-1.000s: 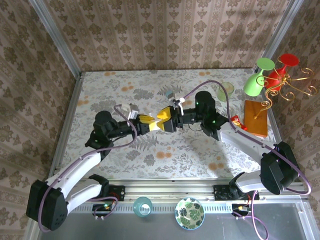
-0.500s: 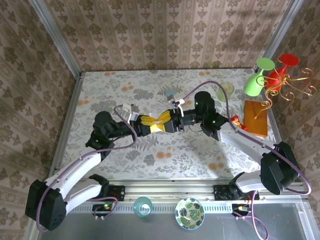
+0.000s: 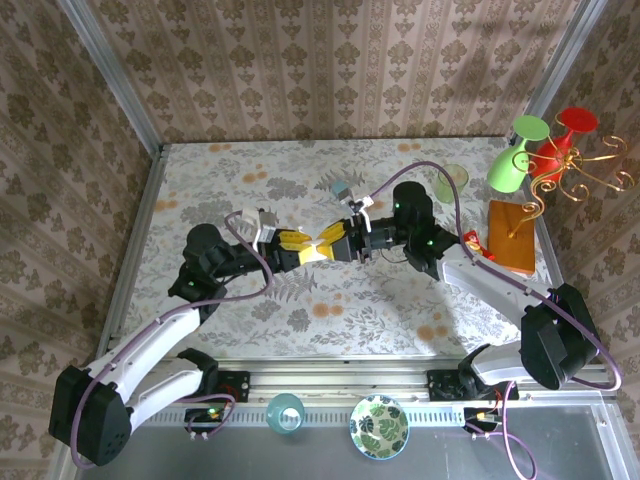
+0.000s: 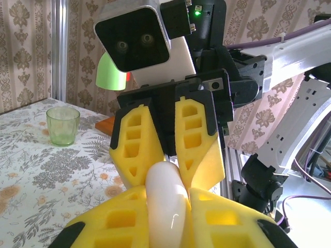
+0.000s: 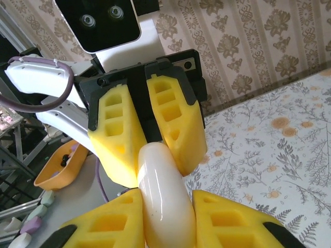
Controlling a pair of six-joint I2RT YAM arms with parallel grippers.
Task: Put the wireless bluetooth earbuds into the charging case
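Observation:
The charging case (image 3: pixel 313 253) is a glossy white pebble held above the middle of the table, lid closed. My left gripper (image 3: pixel 301 248) is shut on it from the left and my right gripper (image 3: pixel 327 245) is shut on it from the right, tips almost touching. In the left wrist view the case (image 4: pixel 165 204) stands between my own yellow fingers (image 4: pixel 103 222), with the right gripper's fingers (image 4: pixel 137 147) clamping its far end. The right wrist view shows the case (image 5: pixel 163 199) pinched the same way, the left gripper's fingers (image 5: pixel 116 139) beyond it. The earbuds are out of view.
A small teal lump (image 3: pixel 340 188) lies just behind the grippers. A green cup (image 3: pixel 452 182) sits at the back right, near green (image 3: pixel 515 155) and red (image 3: pixel 565 135) goblets and an orange block (image 3: pixel 515 235). A patterned bowl (image 3: pixel 378 426) and teal cup (image 3: pixel 285 412) rest on the near rail.
The right gripper's jaws have closed from half open onto the case that the left gripper holds. The joined grippers have barely moved.

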